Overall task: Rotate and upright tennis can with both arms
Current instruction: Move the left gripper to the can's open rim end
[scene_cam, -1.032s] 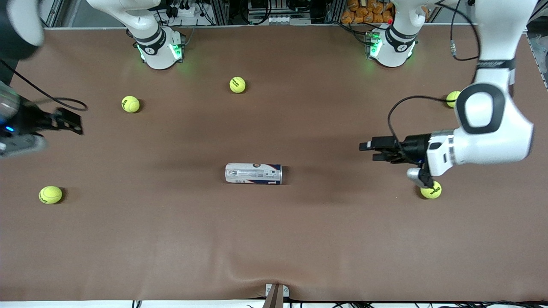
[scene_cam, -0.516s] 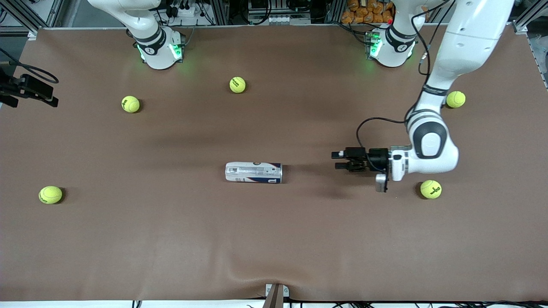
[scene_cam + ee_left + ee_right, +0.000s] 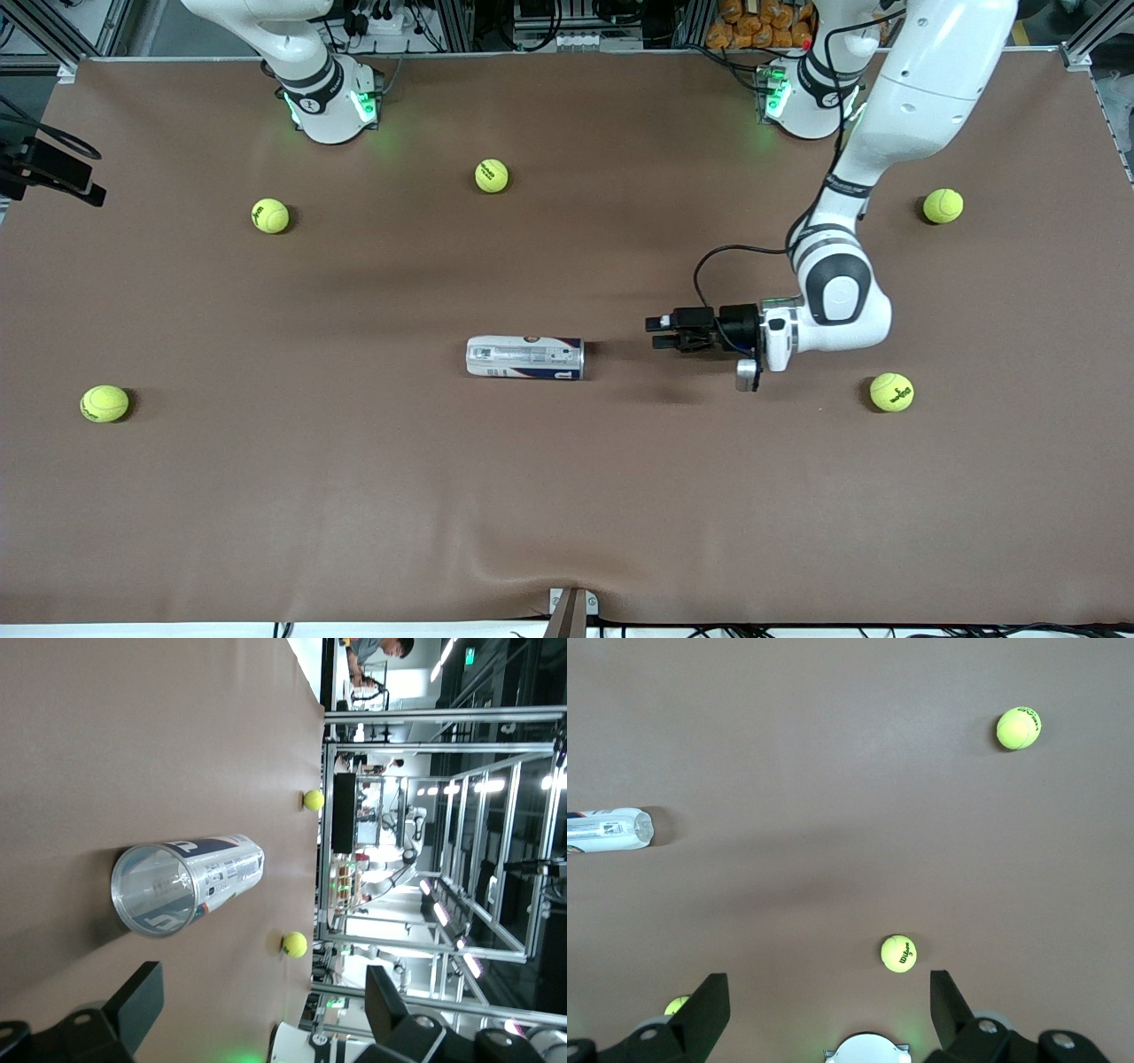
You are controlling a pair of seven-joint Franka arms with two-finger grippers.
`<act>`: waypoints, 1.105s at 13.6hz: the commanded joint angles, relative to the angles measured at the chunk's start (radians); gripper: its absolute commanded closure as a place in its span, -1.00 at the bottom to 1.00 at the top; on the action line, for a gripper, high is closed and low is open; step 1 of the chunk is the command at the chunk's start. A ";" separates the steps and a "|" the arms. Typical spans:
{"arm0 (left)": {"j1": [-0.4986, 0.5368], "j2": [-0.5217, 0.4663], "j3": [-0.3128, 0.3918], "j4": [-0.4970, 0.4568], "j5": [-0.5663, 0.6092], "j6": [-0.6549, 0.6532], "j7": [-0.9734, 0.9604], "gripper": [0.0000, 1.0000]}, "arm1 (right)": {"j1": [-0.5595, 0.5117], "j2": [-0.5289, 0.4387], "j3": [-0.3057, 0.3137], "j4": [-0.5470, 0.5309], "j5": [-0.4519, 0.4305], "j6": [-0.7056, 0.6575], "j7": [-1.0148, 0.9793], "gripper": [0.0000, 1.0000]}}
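The tennis can (image 3: 524, 358) lies on its side mid-table (image 3: 567, 496). The left gripper (image 3: 660, 333) hovers just beside the can's end toward the left arm's base, jaws wide, empty. The right gripper (image 3: 89, 193) hangs at the table's edge, jaws wide, empty. Tennis balls (image 3: 891, 392) lie scattered.

So the left arm swings in a lot over this last second: its elbow pulls back toward its base and the left gripper (image 3: 657, 334) comes down toward the tennis can (image 3: 524, 358), ending up near the can's end, not touching, fingers pointing straight at it. The tennis ball (image 3: 891, 392) it was covering is now in plain sight. Meanwhile the right gripper (image 3: 53, 173) retreats up and out to the table's edge at the right arm's end.
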 commanded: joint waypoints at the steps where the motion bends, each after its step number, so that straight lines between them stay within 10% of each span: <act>1: -0.030 0.041 0.002 0.012 -0.078 0.026 0.025 -1.00 | -0.001 -0.025 0.003 -0.019 0.012 0.010 0.022 -1.00; 15: -0.165 0.233 0.002 0.225 -0.223 0.102 0.020 -1.00 | -0.012 -0.006 0.000 -0.013 0.007 0.005 0.020 -1.00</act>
